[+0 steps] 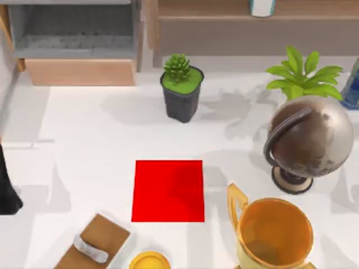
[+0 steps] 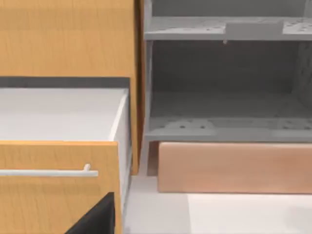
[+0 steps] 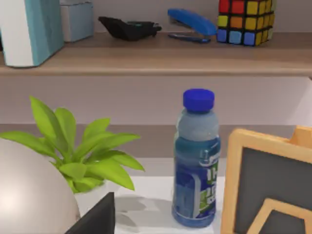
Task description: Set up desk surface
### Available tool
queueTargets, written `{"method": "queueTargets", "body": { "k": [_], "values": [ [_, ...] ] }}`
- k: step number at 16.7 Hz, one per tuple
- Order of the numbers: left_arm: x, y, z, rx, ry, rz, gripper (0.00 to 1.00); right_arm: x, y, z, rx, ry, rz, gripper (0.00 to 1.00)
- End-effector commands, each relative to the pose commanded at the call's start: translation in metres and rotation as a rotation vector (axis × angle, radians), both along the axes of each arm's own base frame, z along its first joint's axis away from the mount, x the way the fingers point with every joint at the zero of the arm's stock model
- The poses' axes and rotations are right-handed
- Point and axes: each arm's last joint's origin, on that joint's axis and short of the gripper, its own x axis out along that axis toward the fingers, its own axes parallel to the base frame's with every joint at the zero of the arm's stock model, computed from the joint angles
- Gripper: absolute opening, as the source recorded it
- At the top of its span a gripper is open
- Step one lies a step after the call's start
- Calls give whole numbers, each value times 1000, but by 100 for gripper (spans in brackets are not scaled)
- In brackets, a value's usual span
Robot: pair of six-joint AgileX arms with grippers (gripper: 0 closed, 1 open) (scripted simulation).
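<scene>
We cannot tell whether either gripper is apart or together, but our left arm (image 1: pixel 7 188) sits at the left edge of the desk (image 1: pixel 90 134), whose white top spreads rightward past the red mat (image 1: pixel 168 190) near its front edge.

The white desk surface (image 1: pixel 95 140) carries a red square mat (image 1: pixel 169 190) at its middle, a potted succulent (image 1: pixel 182 87) behind it, a globe (image 1: pixel 305 143) and leafy plant (image 1: pixel 303 75) to the right, and a gold trophy (image 1: pixel 272 232), a wooden block (image 1: pixel 95 244) and a yellow disc (image 1: pixel 149 261) along the near edge.
</scene>
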Motion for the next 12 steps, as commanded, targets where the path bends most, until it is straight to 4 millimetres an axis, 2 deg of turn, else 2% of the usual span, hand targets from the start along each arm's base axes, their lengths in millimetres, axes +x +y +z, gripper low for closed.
{"method": "queueTargets", "body": {
  "k": [3, 6, 9, 12],
  "values": [
    [0, 0, 2, 1, 6, 1, 100, 0, 0, 0, 0, 0, 0, 100],
    [1, 1, 20, 8, 59, 12, 100, 0, 0, 0, 0, 0, 0, 100],
    [10, 5, 57, 18, 167, 33, 100, 0, 0, 0, 0, 0, 0, 100],
    [35, 12, 103, 26, 323, 66, 100, 0, 0, 0, 0, 0, 0, 100]
  ]
}}
